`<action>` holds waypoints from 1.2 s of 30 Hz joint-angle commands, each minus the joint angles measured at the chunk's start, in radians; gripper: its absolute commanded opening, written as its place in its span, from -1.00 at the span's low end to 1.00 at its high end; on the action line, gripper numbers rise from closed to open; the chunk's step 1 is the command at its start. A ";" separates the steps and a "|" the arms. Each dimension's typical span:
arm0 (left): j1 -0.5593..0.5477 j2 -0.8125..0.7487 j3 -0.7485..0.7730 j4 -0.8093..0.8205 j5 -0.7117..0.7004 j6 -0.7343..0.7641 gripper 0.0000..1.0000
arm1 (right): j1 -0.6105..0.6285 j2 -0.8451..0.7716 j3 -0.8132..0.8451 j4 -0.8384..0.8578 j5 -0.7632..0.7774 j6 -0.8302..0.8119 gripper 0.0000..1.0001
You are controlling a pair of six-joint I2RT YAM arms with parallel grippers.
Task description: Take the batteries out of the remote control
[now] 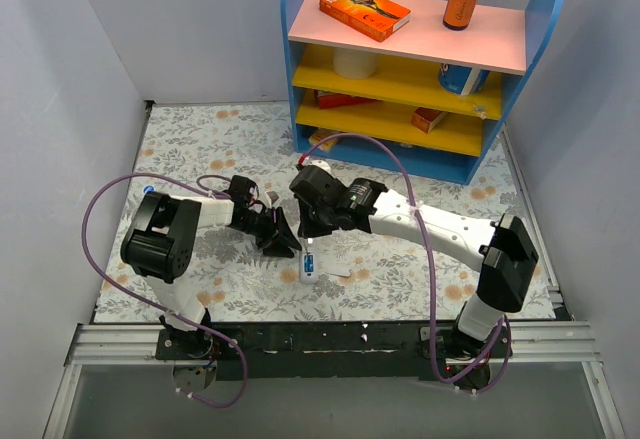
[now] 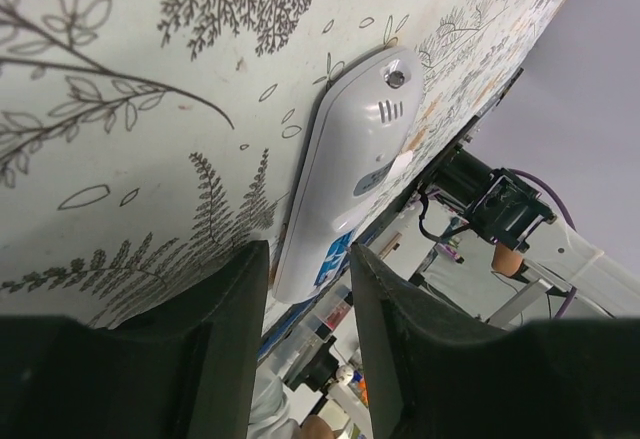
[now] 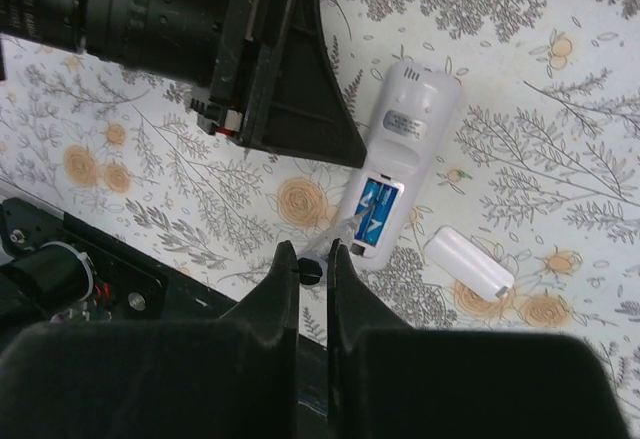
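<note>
Cover [image 3: 468,261] is off on the table [image 3: 560,159] beside the face-down remote control [image 3: 405,134], batteries [image 3: 375,209] not yet out of its slot; right gripper [image 3: 312,251] jaws pinch a thin metal rod [image 3: 340,231] at that slot, left gripper [image 2: 308,289] jaws straddle the remote's end, clamping unclear.

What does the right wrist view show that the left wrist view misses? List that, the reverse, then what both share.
Only right wrist: the white cover lying apart from the remote control, and the right gripper shut on a thin silvery rod aimed at the battery slot.
Only left wrist: the left gripper with its jaws open, the remote's end at the gap, and a purple cable beyond the table edge.
Both: the remote lying back up, blue batteries in its open slot, the floral tablecloth.
</note>
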 commanded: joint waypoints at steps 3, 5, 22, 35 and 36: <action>-0.043 0.036 0.042 0.000 -0.065 -0.009 -0.25 | 0.032 0.039 -0.177 0.067 -0.141 0.051 -0.97; -0.066 0.049 0.056 -0.003 -0.077 -0.013 -0.28 | 0.032 -0.001 -0.220 0.075 -0.112 0.059 -0.97; -0.071 0.066 0.035 -0.051 -0.162 -0.012 -0.65 | -0.016 -0.216 -0.519 0.187 -0.070 0.067 -0.97; -0.070 0.067 0.010 -0.020 -0.116 -0.032 -0.65 | 0.142 -0.021 -0.269 0.035 -0.007 0.209 -0.97; -0.071 0.069 0.010 -0.022 -0.116 -0.030 -0.65 | 0.147 -0.022 -0.277 0.037 0.002 0.228 -0.97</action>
